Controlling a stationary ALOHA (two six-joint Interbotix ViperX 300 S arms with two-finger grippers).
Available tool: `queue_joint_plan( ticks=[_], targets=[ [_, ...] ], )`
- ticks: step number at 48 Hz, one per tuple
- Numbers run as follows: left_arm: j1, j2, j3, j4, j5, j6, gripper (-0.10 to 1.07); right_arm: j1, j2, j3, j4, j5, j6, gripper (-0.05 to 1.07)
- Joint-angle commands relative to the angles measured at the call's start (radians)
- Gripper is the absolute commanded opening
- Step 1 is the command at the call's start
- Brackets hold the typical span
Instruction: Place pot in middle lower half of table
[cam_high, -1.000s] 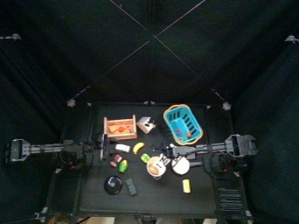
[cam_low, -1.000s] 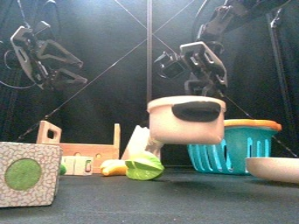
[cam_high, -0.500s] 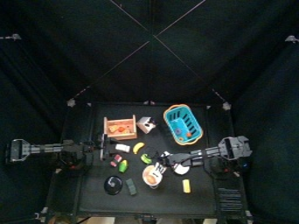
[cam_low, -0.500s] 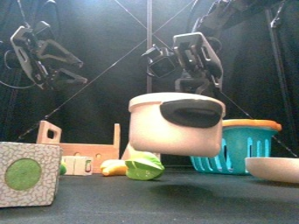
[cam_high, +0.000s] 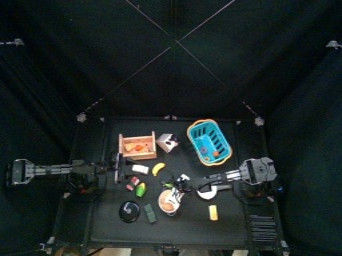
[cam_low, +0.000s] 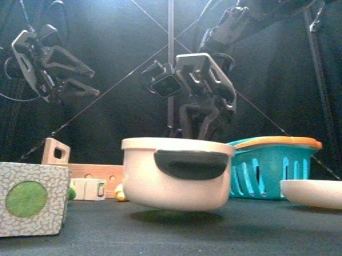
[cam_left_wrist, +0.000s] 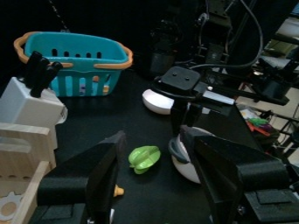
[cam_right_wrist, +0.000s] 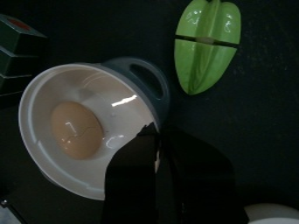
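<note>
The pot (cam_high: 168, 201) is cream-white with a dark handle and sits in the lower middle of the black table (cam_high: 100, 232). In the front view the pot (cam_low: 175, 172) fills the centre, low over the tabletop with a shadow under it. My right gripper (cam_high: 185, 193) reaches in from the right and is shut on the pot's rim beside the handle (cam_right_wrist: 149, 140); a pale brown egg-like thing (cam_right_wrist: 73, 128) lies inside. My left gripper (cam_left_wrist: 170, 188) is open and empty, resting at the table's left side (cam_high: 83, 172). From there the pot (cam_left_wrist: 163, 96) shows under the right gripper.
A blue basket (cam_high: 209, 142) stands behind the pot at the right. A wooden rack (cam_high: 135, 148) is at the back left. A dark dish (cam_high: 130, 210), a green split vegetable (cam_right_wrist: 208, 44), a green-faced cube (cam_low: 30, 200) and a white plate (cam_low: 318, 192) lie nearby.
My right gripper has carried the pot leftward and toward the front edge and lowered it from well above the table to just over its surface. The left arm has not moved.
</note>
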Motion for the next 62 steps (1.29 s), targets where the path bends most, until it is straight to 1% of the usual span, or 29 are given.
queue_joint_plan(
  ticks=[1,11,17,24,33,40,48,62],
  targets=[
    [0.0,0.003,-0.011,-0.003,-0.005,0.002,0.9,0.005,-0.011,-0.028,0.0,-0.003,0.0,0.33],
    [-0.002,0.002,-0.009,-0.003,-0.002,0.0,0.9,0.005,0.009,-0.04,-0.002,-0.006,0.0,0.35],
    [-0.002,0.002,-0.008,-0.003,0.0,0.0,0.9,0.006,0.012,-0.041,-0.003,-0.006,0.002,0.39],
    [-0.002,0.002,-0.006,-0.003,0.0,0.0,0.9,0.005,0.012,-0.041,-0.005,-0.006,0.002,0.49],
    [-0.002,0.002,-0.003,-0.002,0.0,0.0,0.9,0.005,-0.005,-0.043,-0.008,0.002,0.0,0.64],
    [-0.002,0.002,-0.005,-0.002,0.0,0.0,0.9,0.006,-0.026,-0.043,-0.021,0.002,0.002,0.72],
    [-0.002,0.002,-0.003,-0.003,0.0,0.0,0.9,0.014,-0.054,-0.038,-0.041,0.002,0.005,0.72],
    [-0.002,0.002,0.003,-0.008,0.0,-0.002,0.9,0.023,-0.057,-0.041,-0.043,0.018,0.002,0.72]
  ],
)
